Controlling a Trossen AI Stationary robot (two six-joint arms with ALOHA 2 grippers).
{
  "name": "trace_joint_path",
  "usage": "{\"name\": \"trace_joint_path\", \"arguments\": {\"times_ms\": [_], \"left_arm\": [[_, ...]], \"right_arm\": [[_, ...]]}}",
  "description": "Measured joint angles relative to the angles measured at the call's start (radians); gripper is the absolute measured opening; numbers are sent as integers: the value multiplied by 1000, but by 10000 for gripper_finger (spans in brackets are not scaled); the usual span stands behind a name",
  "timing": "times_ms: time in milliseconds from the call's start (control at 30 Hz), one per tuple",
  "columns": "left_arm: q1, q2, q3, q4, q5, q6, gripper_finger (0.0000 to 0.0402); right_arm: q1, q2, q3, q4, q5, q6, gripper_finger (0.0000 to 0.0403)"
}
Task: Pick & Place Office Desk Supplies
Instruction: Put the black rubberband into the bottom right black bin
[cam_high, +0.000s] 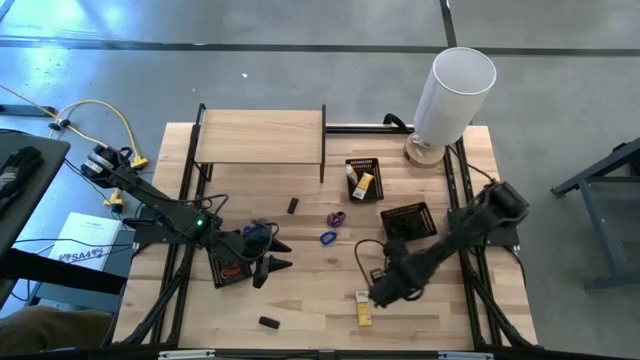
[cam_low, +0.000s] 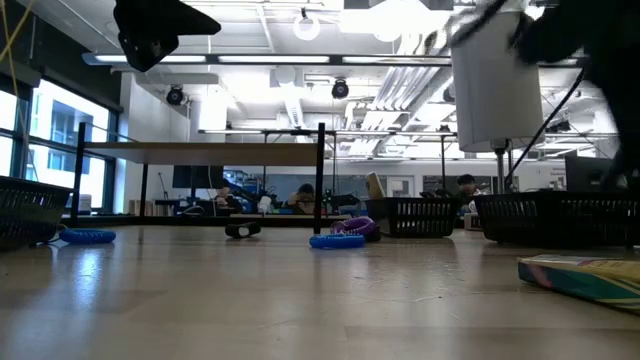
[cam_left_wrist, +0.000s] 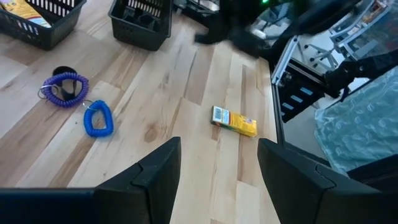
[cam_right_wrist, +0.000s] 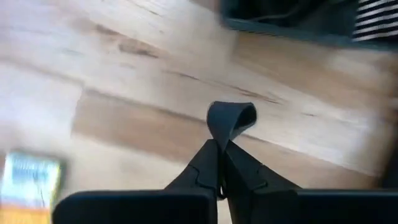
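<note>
Partly done: right gripper (cam_right_wrist: 222, 163) pinched shut on what looks like a black loop (cam_right_wrist: 231, 118), left gripper (cam_left_wrist: 217, 171) idle and open, purple coil (cam_high: 335, 217), blue coil (cam_high: 328, 238), yellow packet (cam_high: 364, 308) left.

Place: an open-plan lab or workshop.
Signs: exposed ceiling ducts (cam_low: 400, 75), polished concrete floor (cam_high: 300, 70), people at distant workstations (cam_low: 300, 195), wooden tabletop (cam_high: 310, 290).

The right arm is reaching in from the table's right edge, its gripper (cam_right_wrist: 222, 163) hanging above the front centre with fingers pressed together. The left arm is lying across the table's left side, its gripper (cam_left_wrist: 217, 163) standing open.
</note>
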Motion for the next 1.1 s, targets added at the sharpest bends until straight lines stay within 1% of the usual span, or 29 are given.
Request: {"name": "trace_joint_path", "arguments": {"times_ms": [100, 300, 433, 533, 600, 733, 867, 967, 1100], "left_arm": [[8, 0, 0, 8, 1, -1, 207], [10, 0, 0, 26, 3, -3, 207], [11, 0, 0, 34, 3, -3, 207], [3, 0, 0, 36, 8, -28, 207], [-3, 0, 0, 35, 9, -54, 207], [-22, 0, 0, 34, 9, -101, 207], [-52, 0, 0, 34, 9, -127, 207], [-73, 0, 0, 33, 9, -154, 207], [-93, 1, 0, 33, 9, -161, 207]], "right_arm": [[28, -68, 47, -66, 9, -3, 4], [48, -224, 101, -220, 112, -3, 4], [20, -324, 100, -292, 177, -15, 4], [-25, -389, 89, -290, 235, -100, 4], [-69, -419, 83, -290, 254, -149, 4], [-176, -450, 34, -290, 244, -243, 4], [-288, -457, -66, -273, 176, -353, 4], [-345, -460, -155, -183, 121, -418, 4], [-385, -459, -268, -27, 104, -482, 4]]}}
